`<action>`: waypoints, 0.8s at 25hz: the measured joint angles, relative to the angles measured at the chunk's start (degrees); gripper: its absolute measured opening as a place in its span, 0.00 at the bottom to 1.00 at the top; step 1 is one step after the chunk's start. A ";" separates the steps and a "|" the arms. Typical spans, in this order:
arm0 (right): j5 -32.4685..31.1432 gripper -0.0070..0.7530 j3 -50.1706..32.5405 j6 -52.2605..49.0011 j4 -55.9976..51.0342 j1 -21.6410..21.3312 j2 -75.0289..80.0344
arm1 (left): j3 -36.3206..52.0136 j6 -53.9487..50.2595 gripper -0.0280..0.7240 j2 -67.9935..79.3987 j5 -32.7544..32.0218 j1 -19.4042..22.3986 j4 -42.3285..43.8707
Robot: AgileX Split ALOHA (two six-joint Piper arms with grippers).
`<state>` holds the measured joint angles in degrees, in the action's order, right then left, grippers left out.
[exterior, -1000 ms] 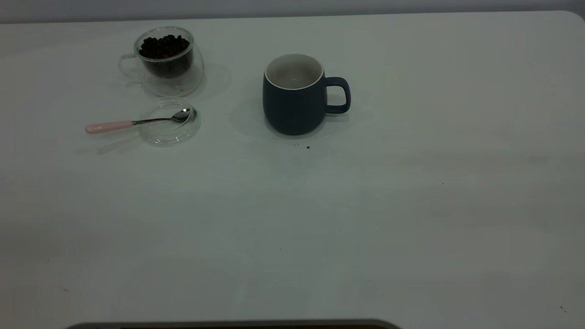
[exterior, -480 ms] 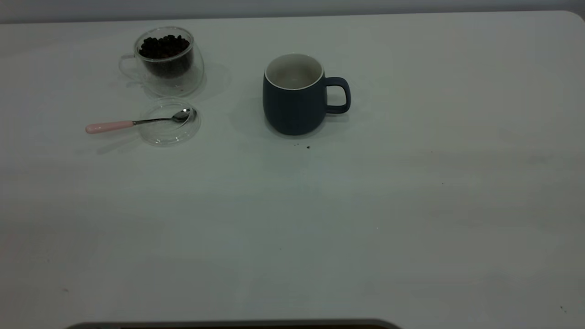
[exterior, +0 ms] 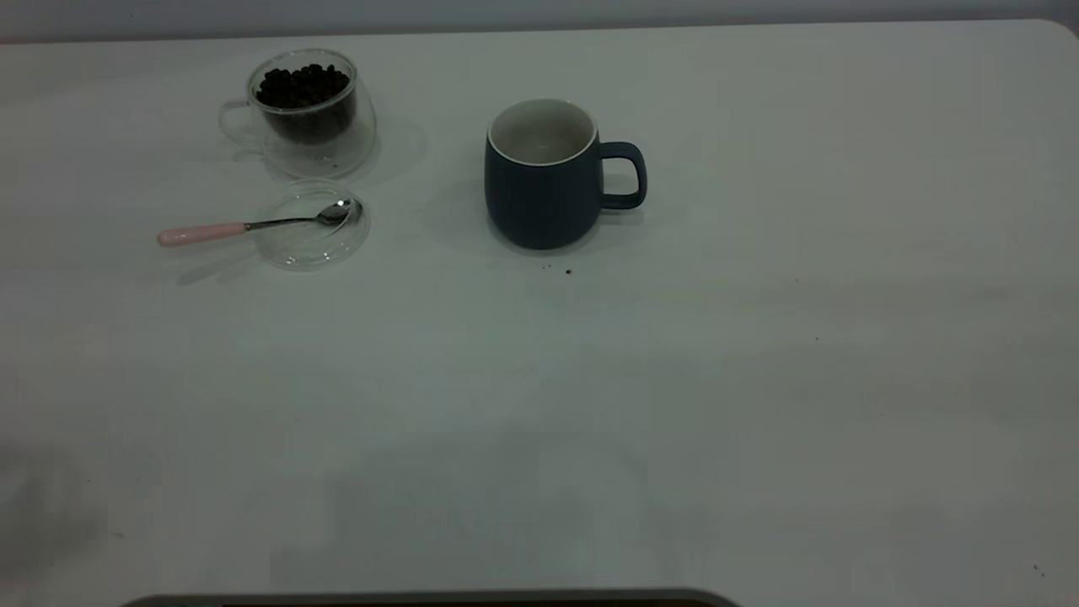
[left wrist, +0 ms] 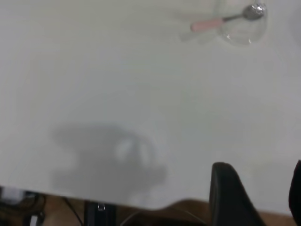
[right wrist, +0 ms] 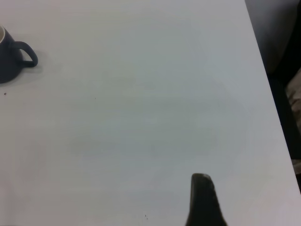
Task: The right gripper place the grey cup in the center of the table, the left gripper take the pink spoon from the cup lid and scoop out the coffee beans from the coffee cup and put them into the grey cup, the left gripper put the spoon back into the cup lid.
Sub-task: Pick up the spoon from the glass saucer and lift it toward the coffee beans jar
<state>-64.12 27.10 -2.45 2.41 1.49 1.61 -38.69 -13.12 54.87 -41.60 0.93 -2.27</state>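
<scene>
Exterior view gives me the whole tabletop (exterior: 759, 379), broad and white, with neither arm over it, so I judge the right is hanging back at the near edge while the left is already on the move. On the tabletop the grey cup (exterior: 544, 177) is the largest thing, upright at the far middle with its handle to the right; it looks roughly central already, and turned that way the handle suits an approach from the right. Far left stands the coffee cup (exterior: 308, 114), clear glass, with the coffee beans (exterior: 302, 86) heaped in it. Just near of it lies the cup lid (exterior: 312, 225), almost touching its base, and the pink spoon (exterior: 240, 226) rests with its metal bowl inside the lid and its pink handle jutting left over the rim, which I judge leaves that handle free to grip. Nothing lies between the spoon and either cup; only a few dark specks (exterior: 566, 271) sit just near of the grey cup. From the left wrist, the left gripper (left wrist: 261, 200) shows two dark fingers with a gap between, jaws released and holding nothing, well apart from the spoon. From the right wrist, the right gripper (right wrist: 203, 200) shows one dark finger only, so I cannot tell how its jaws stand.
</scene>
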 joint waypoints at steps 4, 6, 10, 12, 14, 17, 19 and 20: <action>0.00 0.71 0.00 0.00 0.00 0.00 0.00 | -5.81 0.69 0.53 14.81 3.20 6.22 -1.85; 0.00 0.71 0.00 0.00 0.00 0.00 0.00 | -8.69 2.34 0.53 21.52 4.06 10.18 -4.65; 0.00 0.71 0.00 0.00 0.00 0.00 0.00 | -11.15 11.80 0.53 34.63 4.97 17.85 -14.89; 0.00 0.71 0.00 0.00 0.00 0.00 0.00 | -11.33 19.05 0.53 40.02 4.89 20.88 -21.94; 0.00 0.71 0.00 0.00 0.00 0.00 0.00 | -11.46 27.94 0.53 45.11 4.89 23.22 -30.22; 0.00 0.71 0.00 0.00 0.00 0.00 0.00 | -11.52 42.15 0.53 51.34 4.84 27.00 -42.38; 0.00 0.71 0.00 0.00 0.00 0.00 0.00 | -11.59 53.17 0.53 55.03 2.94 29.50 -50.55; 0.00 0.71 0.00 0.00 0.00 0.00 0.00 | -11.59 59.43 0.53 57.02 1.12 30.37 -54.76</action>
<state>-64.12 27.10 -2.45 2.41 1.49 1.61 -50.28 46.30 111.88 -40.48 31.31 -57.03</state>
